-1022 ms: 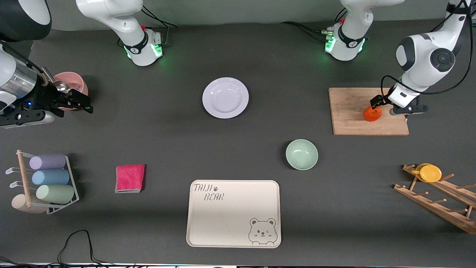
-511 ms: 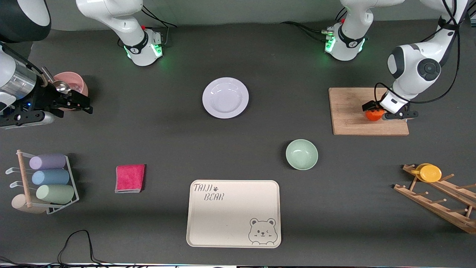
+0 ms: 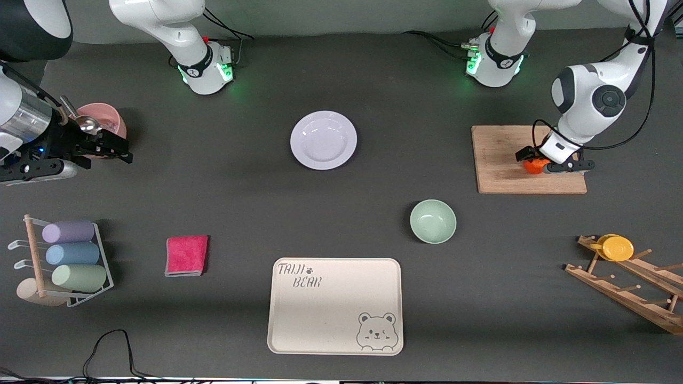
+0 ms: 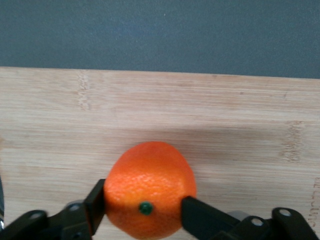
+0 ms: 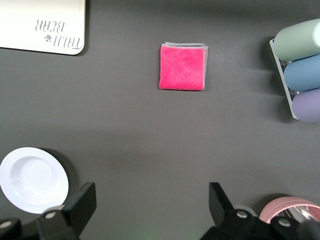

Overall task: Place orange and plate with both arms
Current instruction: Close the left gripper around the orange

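The orange (image 3: 532, 167) sits on a wooden cutting board (image 3: 499, 160) at the left arm's end of the table. My left gripper (image 3: 535, 162) is down on it. In the left wrist view both dark fingers press the sides of the orange (image 4: 150, 185), so the left gripper (image 4: 145, 207) is shut on it, with the fruit still resting on the board (image 4: 150, 105). The white plate (image 3: 323, 140) lies bare mid-table toward the robots' bases, and the right wrist view also catches the plate (image 5: 32, 179). My right gripper (image 3: 127, 150) waits open and empty beside a pink bowl.
A pink bowl with a spoon (image 3: 104, 121) stands by the right gripper. A mint-green bowl (image 3: 433, 221), a cream bear tray (image 3: 335, 305) and a pink cloth (image 3: 186, 255) lie nearer the camera. A cup rack (image 3: 69, 261) and a wooden rack with a yellow cup (image 3: 619, 248) flank them.
The left gripper has come down onto the orange and its fingers have closed against the fruit's sides. The right arm has stayed still.
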Motion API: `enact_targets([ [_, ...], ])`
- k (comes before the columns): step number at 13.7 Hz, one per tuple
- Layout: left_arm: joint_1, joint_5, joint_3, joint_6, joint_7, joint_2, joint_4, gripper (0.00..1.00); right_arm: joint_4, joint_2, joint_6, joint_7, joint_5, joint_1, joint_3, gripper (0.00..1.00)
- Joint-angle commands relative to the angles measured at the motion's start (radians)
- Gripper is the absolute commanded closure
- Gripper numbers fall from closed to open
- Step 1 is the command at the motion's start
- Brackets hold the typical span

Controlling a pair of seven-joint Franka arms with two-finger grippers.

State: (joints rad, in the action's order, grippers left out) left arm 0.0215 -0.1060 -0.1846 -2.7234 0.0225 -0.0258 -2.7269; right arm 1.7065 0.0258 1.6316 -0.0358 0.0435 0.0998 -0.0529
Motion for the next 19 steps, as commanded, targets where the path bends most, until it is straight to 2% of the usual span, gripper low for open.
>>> enact_targets([
  [1, 0.018, 0.008, -0.003, -0.007, -0.018, -0.002, -0.005, 0.73, -0.008, -0.003, 0.001, -0.024, 0.001, 0.003, -0.007, 0.0],
  [3, 0.018, 0.008, -0.003, -0.007, -0.019, 0.0, -0.004, 0.8, -0.008, -0.003, 0.001, -0.024, 0.003, 0.003, -0.007, 0.0],
  [4, 0.018, 0.008, -0.003, -0.007, -0.018, 0.0, -0.004, 0.76, -0.008, -0.003, 0.001, -0.024, 0.007, 0.003, -0.008, 0.0],
  [5, 0.02, 0.008, -0.003, -0.007, -0.018, 0.0, -0.004, 0.33, -0.008, -0.003, 0.001, -0.024, 0.009, 0.003, -0.01, 0.0],
  [6, 0.021, 0.008, -0.003, -0.007, -0.015, 0.0, -0.004, 0.0, -0.008, -0.003, 0.001, -0.024, 0.009, 0.003, -0.013, 0.0],
  [11, 0.023, 0.008, -0.001, 0.036, -0.007, 0.01, 0.018, 0.0, -0.008, -0.006, 0.001, -0.026, 0.012, 0.003, -0.015, 0.0],
  [15, 0.025, 0.017, 0.008, 0.203, -0.01, 0.052, 0.079, 0.0, -0.008, -0.007, 0.001, -0.026, 0.012, 0.003, -0.016, 0.0],
  [17, 0.058, 0.06, 0.008, 0.301, -0.007, 0.064, 0.13, 0.0, -0.008, -0.006, 0.001, -0.026, 0.012, 0.003, -0.016, 0.0],
  [19, 0.093, 0.123, 0.008, 0.301, -0.013, 0.055, 0.141, 0.0, -0.008, -0.007, 0.001, -0.026, 0.012, 0.001, -0.016, 0.0],
])
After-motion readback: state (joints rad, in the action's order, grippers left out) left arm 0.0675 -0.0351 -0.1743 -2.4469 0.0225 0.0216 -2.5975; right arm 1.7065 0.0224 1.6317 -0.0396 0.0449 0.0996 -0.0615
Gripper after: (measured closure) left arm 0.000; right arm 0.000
